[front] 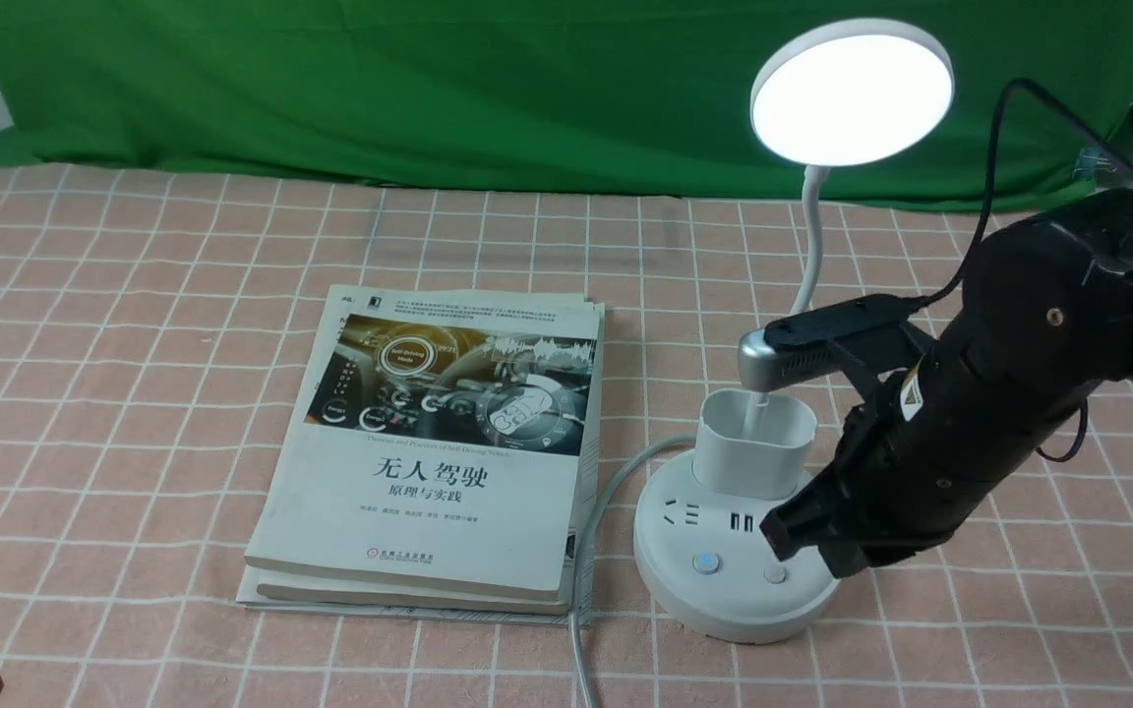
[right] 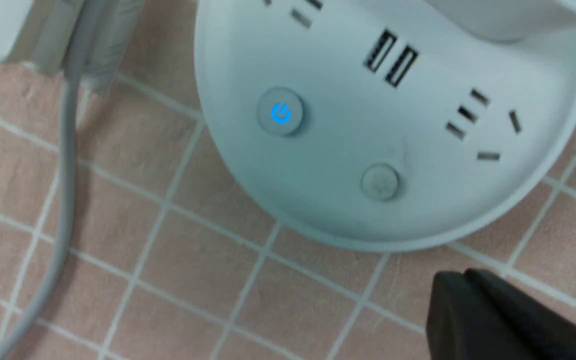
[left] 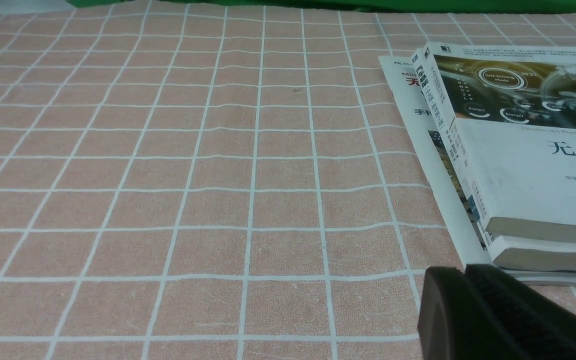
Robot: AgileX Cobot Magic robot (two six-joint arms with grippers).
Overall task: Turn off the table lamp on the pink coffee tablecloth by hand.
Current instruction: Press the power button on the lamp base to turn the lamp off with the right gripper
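The white table lamp stands on the pink coffee tablecloth [front: 134, 344], and its round disc head [front: 852, 90] is glowing. Its round base [front: 724, 590] carries a blue-lit button [front: 706, 562] and a plain grey button [front: 775, 573]. My right gripper [front: 785, 531], the hand, is shut and empty; its tips hang just over the base's right side, close to the plain button. In the right wrist view the shut gripper [right: 463, 277] sits off the base's rim [right: 318, 235], with the lit button [right: 281, 113] and the plain button [right: 380, 181] beyond. My left gripper [left: 465, 271] is shut and low over the cloth.
A stack of white books [front: 439, 442] lies left of the lamp, its near corner well to the right of the left fingertips [left: 528, 150]. The lamp's grey cable [front: 591, 551] runs between books and base toward the front edge. A green cloth [front: 429, 88] hangs behind.
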